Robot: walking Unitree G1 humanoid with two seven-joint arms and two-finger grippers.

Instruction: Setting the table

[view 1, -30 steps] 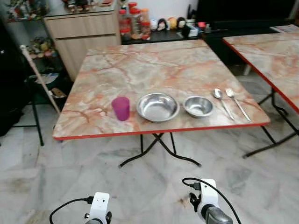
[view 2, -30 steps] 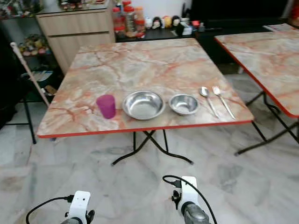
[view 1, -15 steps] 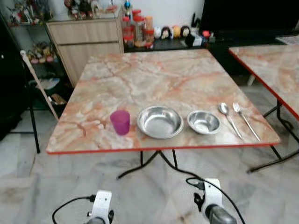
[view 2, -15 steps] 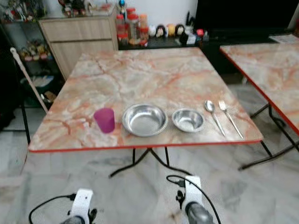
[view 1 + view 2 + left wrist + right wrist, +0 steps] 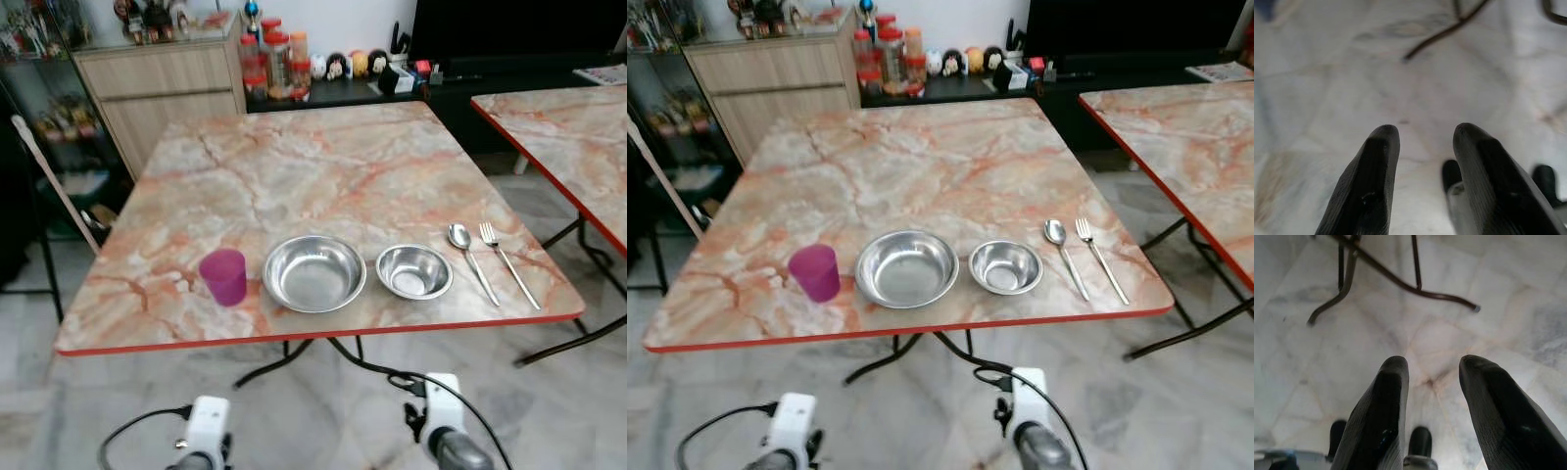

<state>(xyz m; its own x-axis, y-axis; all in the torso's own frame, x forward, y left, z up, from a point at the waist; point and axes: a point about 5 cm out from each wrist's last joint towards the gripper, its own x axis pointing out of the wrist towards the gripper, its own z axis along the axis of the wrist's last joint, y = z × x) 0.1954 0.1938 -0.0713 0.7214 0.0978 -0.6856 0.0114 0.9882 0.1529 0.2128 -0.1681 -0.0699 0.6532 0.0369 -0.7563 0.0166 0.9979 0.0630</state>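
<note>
A: How far along is the setting?

B: The cup (image 5: 224,276), big bowl (image 5: 313,273), small bowl (image 5: 414,271), spoon (image 5: 469,259) and fork (image 5: 507,275) line the tabletop's (image 5: 294,166) near edge (looks nearly laid).

A: And the grippers?

B: Left gripper (image 5: 1422,142) and right gripper (image 5: 1432,372) hang low over the floor, jaws apart, empty.

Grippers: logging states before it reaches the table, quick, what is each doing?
Left gripper: open, holding nothing.
Right gripper: open, holding nothing.
</note>
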